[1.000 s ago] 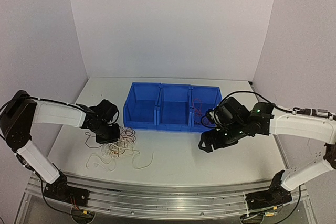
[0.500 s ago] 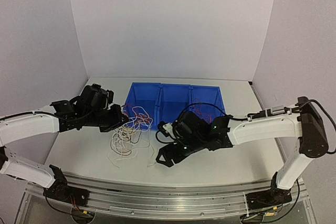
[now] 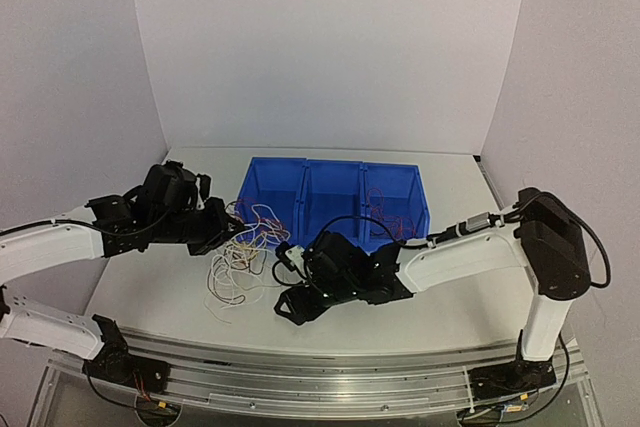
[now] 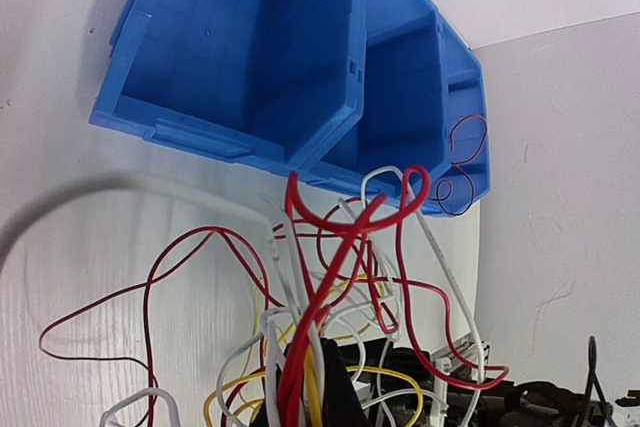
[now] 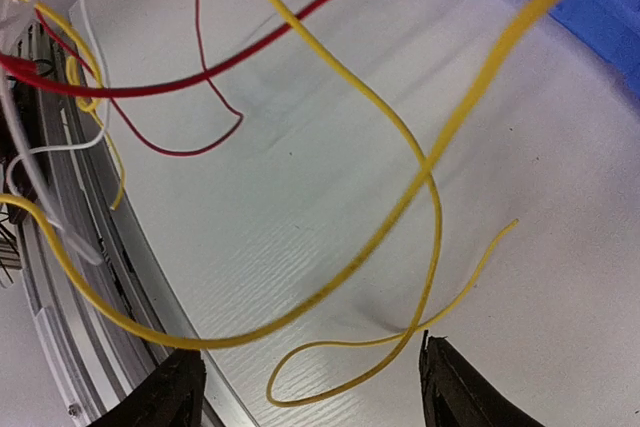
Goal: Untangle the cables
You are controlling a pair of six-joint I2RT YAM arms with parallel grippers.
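Left jaws: I read them pinching the cables (image 3: 243,247), held above the counter (image 3: 420,297).
Right jaws: spread, nearer the dangling ends.
Bearing: yellow wire (image 5: 429,169) at 12 o'clock, axis 7-to-1.

Bins (image 3: 270,197) sit far-centre on table (image 3: 450,297). Just off bins' front-left corner: cable bundle (image 3: 245,247), hanging from left gripper (image 3: 222,230). In front of bins, right of bundle: right gripper (image 3: 295,307). One cable (image 3: 384,209) in bins' right compartment.

Cables (image 4: 345,239) red, white, yellow — bins (image 3: 330,209) blue, table (image 3: 450,287) white
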